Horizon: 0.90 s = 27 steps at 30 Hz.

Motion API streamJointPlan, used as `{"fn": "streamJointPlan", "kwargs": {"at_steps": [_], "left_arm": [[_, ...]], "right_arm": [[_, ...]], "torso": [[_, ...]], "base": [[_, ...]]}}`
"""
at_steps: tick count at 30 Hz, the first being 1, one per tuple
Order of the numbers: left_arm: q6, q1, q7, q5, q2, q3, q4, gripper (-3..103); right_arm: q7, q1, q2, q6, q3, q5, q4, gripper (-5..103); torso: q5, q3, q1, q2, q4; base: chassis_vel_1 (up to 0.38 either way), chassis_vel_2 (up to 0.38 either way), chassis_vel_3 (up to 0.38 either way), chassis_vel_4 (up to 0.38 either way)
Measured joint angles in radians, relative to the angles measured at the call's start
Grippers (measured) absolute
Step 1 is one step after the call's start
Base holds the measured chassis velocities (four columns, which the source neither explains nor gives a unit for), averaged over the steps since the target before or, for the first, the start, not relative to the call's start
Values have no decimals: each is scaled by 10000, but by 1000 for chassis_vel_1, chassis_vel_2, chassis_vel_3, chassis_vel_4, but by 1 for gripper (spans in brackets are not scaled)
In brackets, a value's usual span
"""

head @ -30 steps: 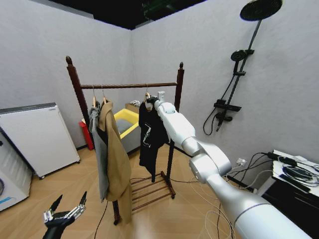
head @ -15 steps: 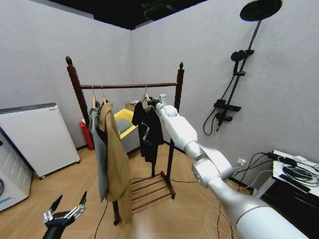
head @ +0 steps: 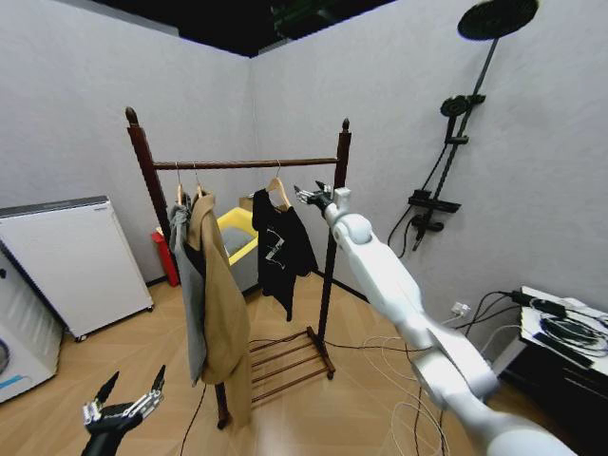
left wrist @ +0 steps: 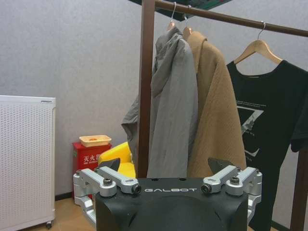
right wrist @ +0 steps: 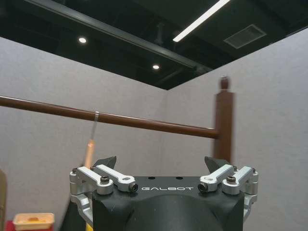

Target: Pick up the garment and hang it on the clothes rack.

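While the garment (head: 278, 245) hangs on the rack (head: 245, 163), the right pincer (head: 310, 197) sits beside it, fingers apart; the left pincer (head: 123, 403) waits low, also apart.

Black garment (head: 278, 249), white chest graphic

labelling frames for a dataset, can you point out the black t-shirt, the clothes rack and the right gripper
black T-shirt (head: 277, 249): head view, on the chest graphic.
clothes rack (head: 249, 163): head view, on the top rail.
right gripper (head: 306, 196): head view, midway between the open fingertips, beside the shirt's hanger.
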Motion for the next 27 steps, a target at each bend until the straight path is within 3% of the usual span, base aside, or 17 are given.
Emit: {"fn": "streamJointPlan", "kwargs": {"at_steps": [3,6,8,9,11,15,17,18,20,23,27], "left_arm": [[0,0,3,0,0,0,1,100],[0,2,-6,0,0,0,1,100],[0,1,-5,0,0,-1,1,100],[0,1,-5,0,0,-1,1,100],[0,1,-4,0,1,0,1,100],[0,1,-3,0,0,-1,1,100],[0,1,-3,0,1,0,1,100],[0,1,-3,0,1,0,1,100],[0,0,-3,0,0,-1,0,100],[0,1,-3,0,0,-1,1,100],[0,1,-2,0,0,0,1,100]], "right_arm": [[455,-2883,-1333,-277,1667,521,2895,100],[573,-3884,-1572,-275,2323,620,3699,100],[699,-6290,-1663,-204,3841,641,5269,100],[699,-6290,-1663,-204,3841,641,5269,100],[744,-8856,-1174,275,5295,365,6577,100],[573,-10652,-513,854,6227,-83,7205,100],[293,-12330,381,1565,7083,-476,7602,100],[293,-12330,381,1565,7083,-476,7602,100],[140,-13578,1188,2319,7598,-677,7844,100],[124,-14317,1650,2922,7626,-928,7914,100],[117,-15018,2111,3246,7372,-1105,8127,100]], "torso": [[4,-2,-2,1,-5],[3,-1,-2,0,1],[-7,-2,-2,2,8],[-7,-2,-2,2,8],[-4,-1,-2,2,3],[-6,-2,-3,2,6],[-5,-1,-3,2,3],[-5,-1,-3,2,3],[-8,-1,-3,3,4],[-6,0,-1,1,8],[-8,0,0,1,5]], "base": [[0,0,0,0],[0,0,0,0],[0,0,0,0],[0,0,0,0],[0,0,0,0],[0,0,0,0],[0,0,0,0],[0,0,0,0],[0,0,0,0],[0,0,0,0],[0,0,0,0]]}}
